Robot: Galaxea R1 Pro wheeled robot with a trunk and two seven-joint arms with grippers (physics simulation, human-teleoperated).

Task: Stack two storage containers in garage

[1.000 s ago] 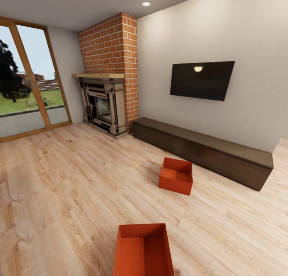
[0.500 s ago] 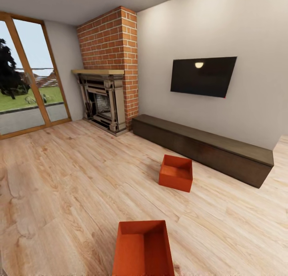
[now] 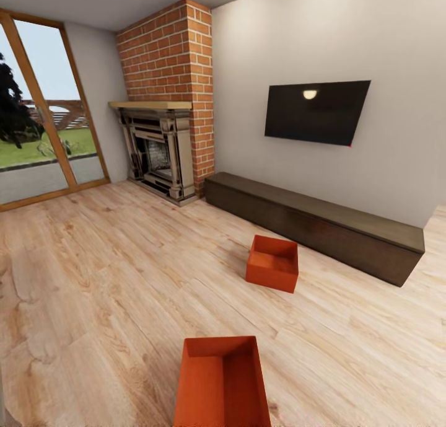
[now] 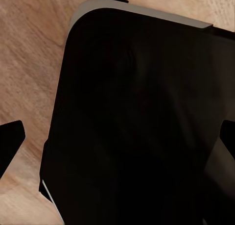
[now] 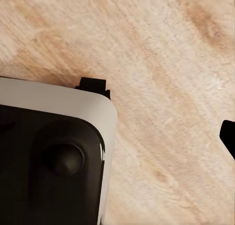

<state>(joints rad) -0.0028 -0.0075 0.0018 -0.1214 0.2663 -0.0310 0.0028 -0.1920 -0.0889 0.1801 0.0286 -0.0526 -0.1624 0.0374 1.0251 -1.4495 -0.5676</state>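
Two orange-red storage containers stand open-topped on the light wood plank floor of the living room. The nearer container (image 3: 222, 380) is at the bottom of the head view, just ahead of me. The farther container (image 3: 272, 263) sits mid-room, in front of the long dark cabinet. In the left wrist view, my left gripper (image 4: 117, 144) is open, with dark fingertips (image 4: 11, 139) at both picture edges, over my black base (image 4: 137, 117). In the right wrist view, my right gripper (image 5: 117, 141) hangs above the planks with one fingertip (image 5: 228, 137) at the edge, spread wide, holding nothing.
A low dark cabinet (image 3: 322, 225) runs along the right wall under a black TV (image 3: 316, 111). A red brick fireplace (image 3: 167, 105) fills the far corner, and glass patio doors (image 3: 37, 117) stand at the left. Bare plank floor (image 3: 111, 278) lies left of the containers.
The whole head picture has shifted upward a little and the room looks slightly nearer, so the camera has moved. Both containers stay where they were on the floor.
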